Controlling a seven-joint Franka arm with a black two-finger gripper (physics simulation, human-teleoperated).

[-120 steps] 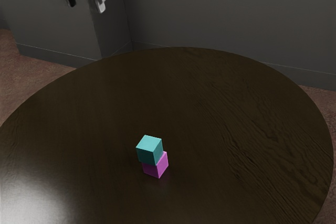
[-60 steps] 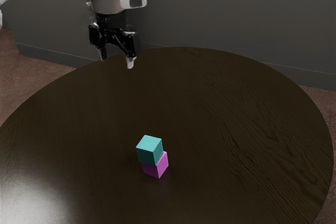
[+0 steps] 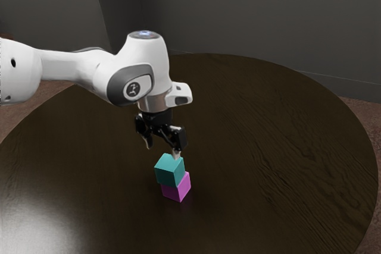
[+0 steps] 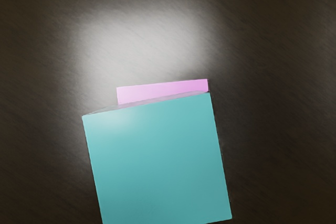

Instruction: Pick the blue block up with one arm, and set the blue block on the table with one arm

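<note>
1. Take the pink block [image 3: 178, 193] as your landmark: it sits on the table [image 3: 256, 117] and bears your target, the blue block [image 3: 169, 171].
2. The blue block rests on the pink block, a little off-centre, so a strip of pink shows past its edge in the wrist view. The pink block holds it up off the table, which is why your job looks like an unstacking.
3. Your pincer [image 3: 162, 149] hangs above the pink block, its 2 fingers apart with nothing clamped between them. That spread likely leaves room for the blue block to pass between the fingers.
4. Your arm [image 3: 65, 66] reaches in with the hand pointing down, a pose that suits a grasp from above.
5. You are probably lining up for the pick; the lift and the placing both remain.
6. Next, centre over the blue block, match its slight turn, go down around it and close before you raise it clear of the pink block.
7. Mind your depth: too low could nudge the pink block, while an off-centre descent could land a fingertip on the blue block and topple it.
</note>
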